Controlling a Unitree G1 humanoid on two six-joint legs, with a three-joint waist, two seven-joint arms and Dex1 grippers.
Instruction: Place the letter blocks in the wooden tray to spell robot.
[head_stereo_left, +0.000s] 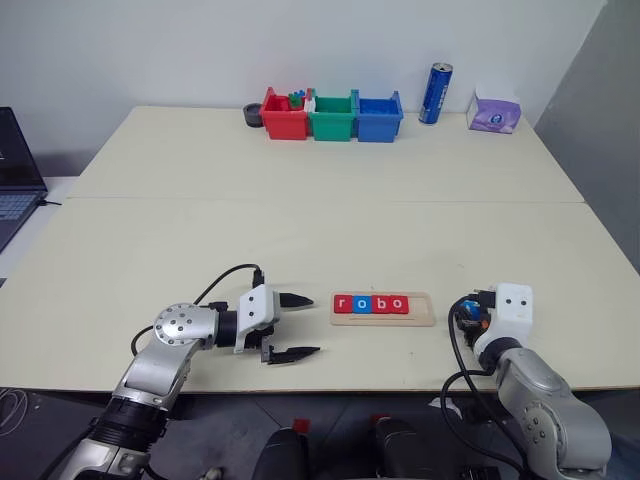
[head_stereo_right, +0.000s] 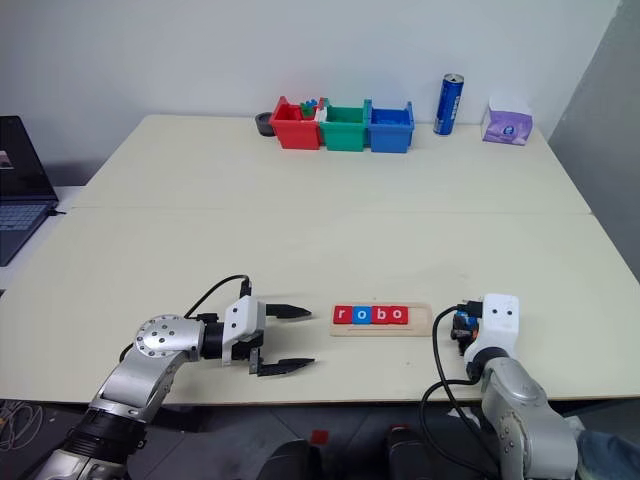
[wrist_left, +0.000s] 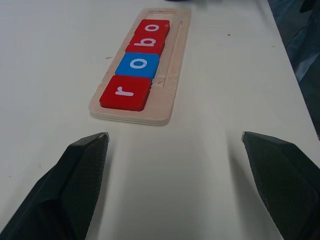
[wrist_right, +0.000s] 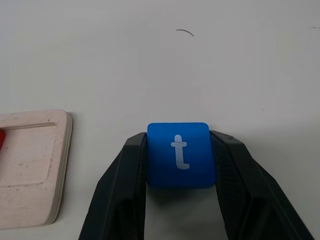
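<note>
- The desk (head_stereo_left: 330, 220) is wide and pale, and it carries everything.
- A laptop (head_stereo_left: 15, 180) is at the 9 o'clock edge of the head view, beside the desk.
- Three plastic bins, red (head_stereo_left: 284, 116), green (head_stereo_left: 333, 116) and blue (head_stereo_left: 380, 117), stand in a row at 12 o'clock, at the far side of the desk. A blue can (head_stereo_left: 435, 93) and a purple tissue pack (head_stereo_left: 494, 112) are toward 3 o'clock from them.
- The wooden tray (head_stereo_left: 424, 307) lies near the front edge of the desk, at about 6 o'clock in the head view, between the two hands.
- The left hand (head_stereo_left: 297, 326) is at 9 o'clock of the tray, pointing toward it. Its fingers (wrist_left: 80, 175) are spread wide and hold nothing.
- The right hand (wrist_right: 181, 150) is at 3 o'clock of the tray, just beside its bare end. It is closed on the blue "t" block (wrist_right: 181, 155), one finger on each side.
- Four letter blocks are in the tray in one line: red "r" (wrist_left: 125, 93), blue "o" (wrist_left: 138, 65), red "b" (wrist_left: 146, 43), red "o" (wrist_left: 152, 27). The tray end near the right hand has no block.
</note>
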